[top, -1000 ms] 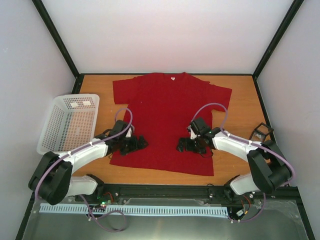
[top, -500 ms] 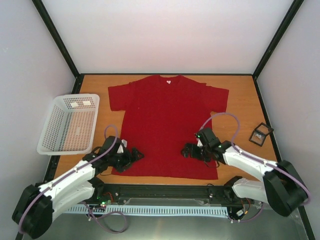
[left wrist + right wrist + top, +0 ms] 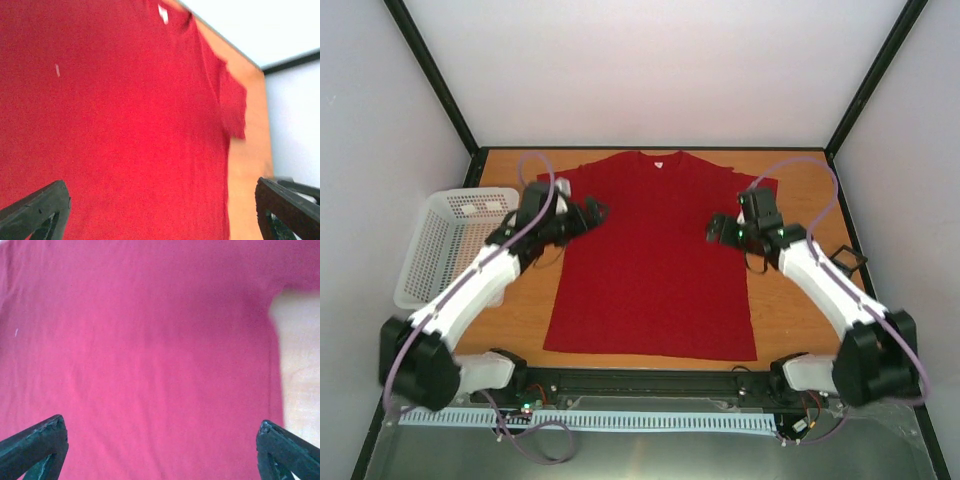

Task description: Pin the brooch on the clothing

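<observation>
The clothing, a red T-shirt (image 3: 650, 260), lies flat on the wooden table with its collar and white label (image 3: 666, 158) at the far side. My left gripper (image 3: 593, 213) hovers open over the shirt's left shoulder, nothing between its fingers. Over the right shoulder my right gripper (image 3: 716, 229) is also open and empty. In the left wrist view red cloth (image 3: 125, 125) fills the space between the open gripper's (image 3: 160, 215) fingers. The right wrist view shows the same under that gripper (image 3: 160, 450). The brooch is not visible in any view.
A white mesh basket (image 3: 460, 245) stands at the left edge of the table. A small dark-framed object (image 3: 847, 258) sits at the right, partly hidden by my right arm. Black frame posts and pale walls enclose the table. A tiny pale speck (image 3: 57, 71) lies on the cloth.
Both arms have swung from the shirt's near hem up to its shoulders. The shirt has slid slightly toward the near edge and lies flatter.
</observation>
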`<state>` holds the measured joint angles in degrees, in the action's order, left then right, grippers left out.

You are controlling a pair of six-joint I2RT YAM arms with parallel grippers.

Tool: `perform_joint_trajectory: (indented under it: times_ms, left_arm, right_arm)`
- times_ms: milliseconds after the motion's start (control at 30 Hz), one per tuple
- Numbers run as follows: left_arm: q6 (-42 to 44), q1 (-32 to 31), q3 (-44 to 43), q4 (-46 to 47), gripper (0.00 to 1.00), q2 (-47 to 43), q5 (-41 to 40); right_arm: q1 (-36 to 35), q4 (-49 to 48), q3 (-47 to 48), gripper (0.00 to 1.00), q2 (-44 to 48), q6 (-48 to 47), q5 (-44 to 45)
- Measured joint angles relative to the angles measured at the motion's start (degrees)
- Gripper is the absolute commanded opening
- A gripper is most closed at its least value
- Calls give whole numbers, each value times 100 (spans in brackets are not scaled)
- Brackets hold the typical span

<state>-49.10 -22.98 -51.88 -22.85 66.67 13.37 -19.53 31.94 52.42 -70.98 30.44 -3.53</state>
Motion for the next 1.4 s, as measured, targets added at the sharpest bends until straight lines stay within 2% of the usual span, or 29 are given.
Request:
perform_joint_trajectory:
  times_ms: [100, 300, 500, 633, 733, 867, 1267, 1400]
  left_arm:
    - [374, 538, -826, 535, 100, 1152, -136]
    - [756, 1528, -2396, 1397, 100, 3412, 83]
    - [1563, 1801, -4402, 1539, 100, 5565, 140]
    - [1958, 1840, -5226, 1532, 100, 6432, 85]
    - [2026, 1893, -5569, 1508, 100, 6861, 109]
    - [2013, 2076, -5689, 1349, 100, 7125, 197]
    - [2127, 2675, -5722, 997, 100, 7272, 450]
    - [2347, 2695, -5987, 627, 100, 7272, 466]
  right_arm:
    - [472, -365, 826, 100, -1056, -334, 76]
    - [1274, -813, 2634, 100, -3209, -719, -24]
    - [1613, -863, 4238, 100, -5023, -1034, -374]
    - [1731, -708, 5042, 99, -5836, -1220, -651]
    - [1790, -673, 5672, 98, -6376, -1353, -809]
    - [1895, -564, 5897, 98, -6719, -1386, -940]
    - [2564, -608, 5908, 99, -6728, -1097, -1137]
    - [2559, -50, 6334, 99, -6811, -1182, -1102]
